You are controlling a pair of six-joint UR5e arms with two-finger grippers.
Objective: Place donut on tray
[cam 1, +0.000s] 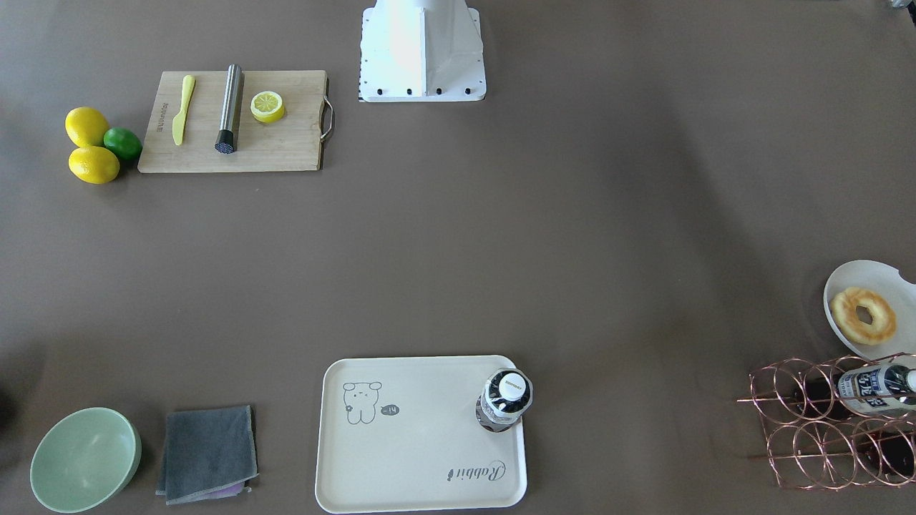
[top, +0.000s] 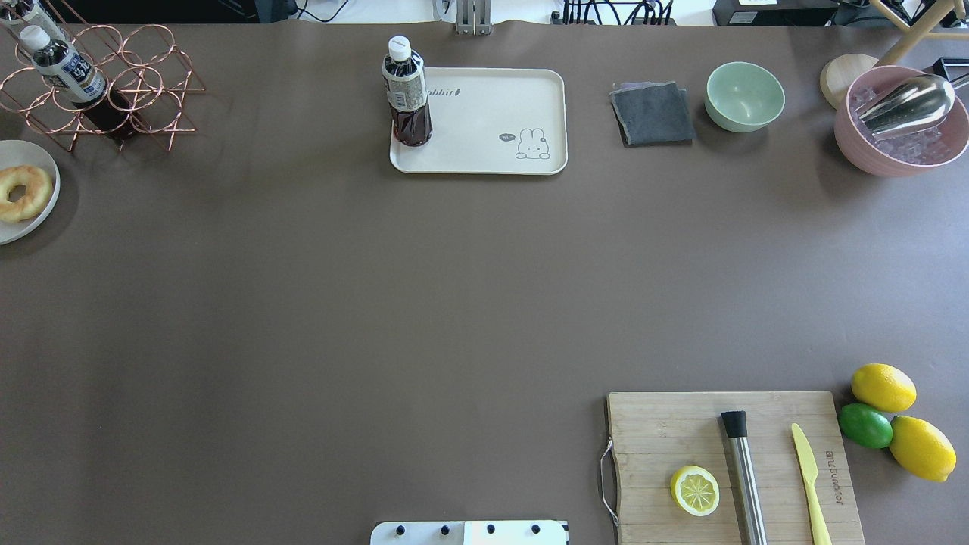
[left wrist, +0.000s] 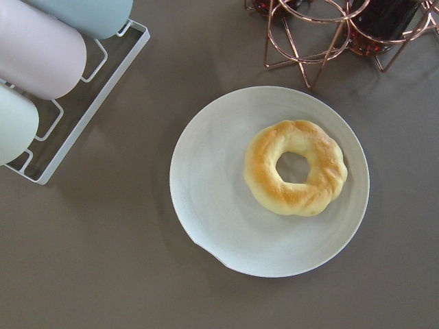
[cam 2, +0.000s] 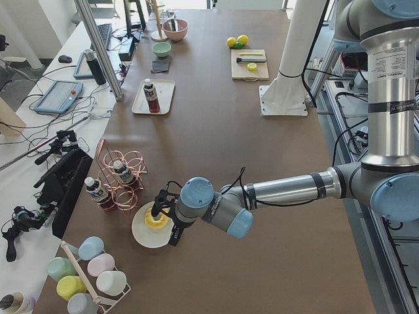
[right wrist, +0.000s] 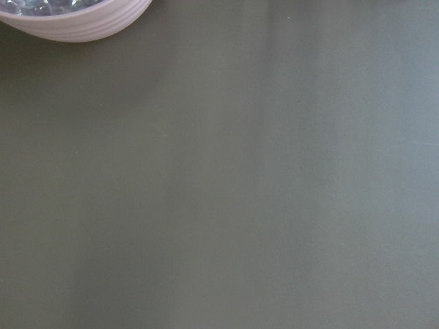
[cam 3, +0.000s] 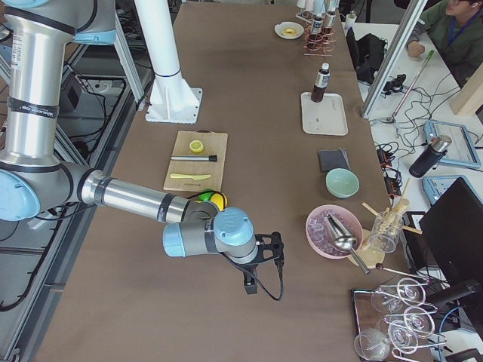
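Note:
The golden donut [left wrist: 295, 168] lies on a round white plate [left wrist: 219, 205] at the table's end on my left; it also shows in the overhead view [top: 17, 193] and the front view [cam 1: 863, 315]. My left gripper [cam 2: 162, 217] hangs above that plate and shows only in the left side view, and it is open. The cream tray [top: 484, 121] with the rabbit drawing lies at the table's far edge [cam 1: 422, 443]. My right gripper [cam 3: 260, 264] hovers over bare table near the pink bowl; it is open too.
A dark drink bottle [top: 406, 94] stands on the tray's corner. A copper wire rack [top: 106, 91] with bottles stands beside the plate, and a rack of pastel cups [left wrist: 48, 68] on its other side. A grey cloth [top: 652, 113], green bowl [top: 744, 96], ice bowl [top: 901, 121] and cutting board [top: 734, 462] lie to my right.

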